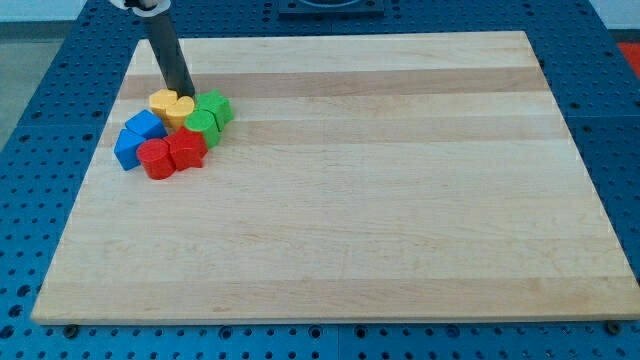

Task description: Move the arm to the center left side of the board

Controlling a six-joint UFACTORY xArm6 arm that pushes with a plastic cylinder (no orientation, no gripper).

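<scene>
My tip (pixel 183 92) is at the view's upper left of the wooden board (pixel 400 200), just above a tight cluster of blocks and touching or nearly touching the yellow ones. The cluster holds a yellow block (pixel 163 102) and a yellow heart-shaped block (pixel 179 109), a green block (pixel 215 106) and a second green block (pixel 203 125), two blue blocks (pixel 146 125) (pixel 127 149), a red cylinder (pixel 155 158) and a red block (pixel 187 150). The dark rod (pixel 168 50) rises toward the view's top left.
The board lies on a blue perforated table (pixel 50 120) that shows on all sides. The board's left edge (pixel 95 160) runs just left of the blue blocks.
</scene>
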